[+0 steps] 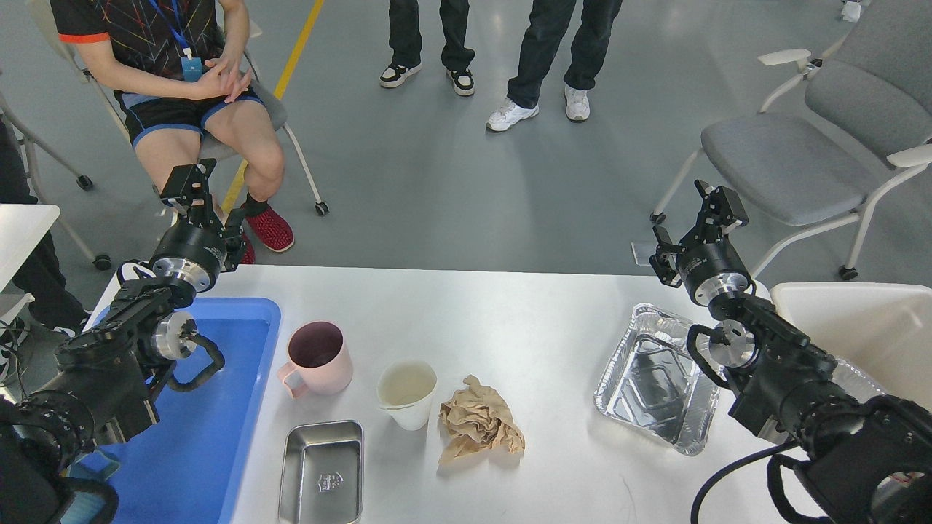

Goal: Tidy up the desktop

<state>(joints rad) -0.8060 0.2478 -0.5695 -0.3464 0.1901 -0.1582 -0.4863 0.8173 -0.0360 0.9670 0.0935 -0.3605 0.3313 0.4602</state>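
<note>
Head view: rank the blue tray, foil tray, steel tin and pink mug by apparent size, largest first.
1. Blue tray, although the left arm partly hides it.
2. Foil tray.
3. Steel tin, cut off by the frame edge.
4. Pink mug.

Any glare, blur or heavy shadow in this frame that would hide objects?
Head view: sharp throughout, lit evenly from overhead. The foil tray throws bright reflections and the desktop has a mild sheen, but nothing is washed out. Shadows under the pink mug, white cup and crumpled brown paper are soft. Both black arms lose detail near the bottom corners.
</note>
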